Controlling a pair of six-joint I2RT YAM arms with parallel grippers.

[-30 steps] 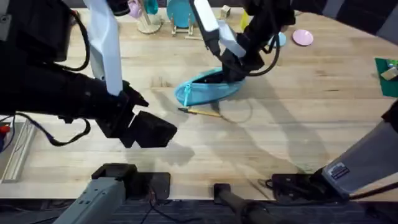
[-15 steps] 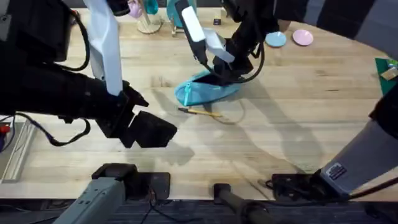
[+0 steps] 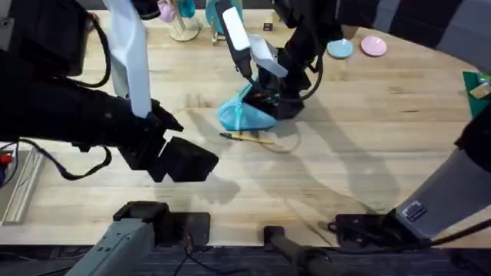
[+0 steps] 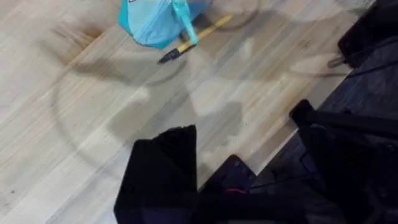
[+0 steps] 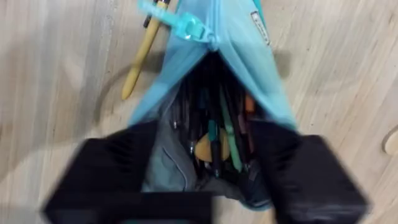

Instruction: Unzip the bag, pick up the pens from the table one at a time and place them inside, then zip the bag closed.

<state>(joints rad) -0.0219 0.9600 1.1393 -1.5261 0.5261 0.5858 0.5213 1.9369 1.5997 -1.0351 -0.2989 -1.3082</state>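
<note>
The light teal bag (image 3: 242,117) lies bunched at the middle of the table (image 3: 353,161). Its mouth gapes open, and the right wrist view shows several pens standing inside the bag (image 5: 242,50). My right gripper (image 3: 271,92) is at the bag's right end, open (image 5: 205,186), one finger on each side of the mouth. A yellow pen with a black end (image 3: 247,137) lies on the wood just in front of the bag, also seen as the yellow pen (image 4: 194,38) (image 5: 143,56) beside the bag (image 4: 148,20). My left gripper (image 3: 184,161) hovers to the bag's lower left, holding nothing I can see.
A pink disc (image 3: 374,46) and a light-blue disc (image 3: 338,49) sit at the back right. A green item (image 3: 479,88) is at the right edge. A stand (image 3: 184,31) and a teal plate (image 3: 222,17) line the back.
The right gripper slid left along the bag. The bag went from long and flat to short and bunched with its mouth open. The left arm stayed put.
</note>
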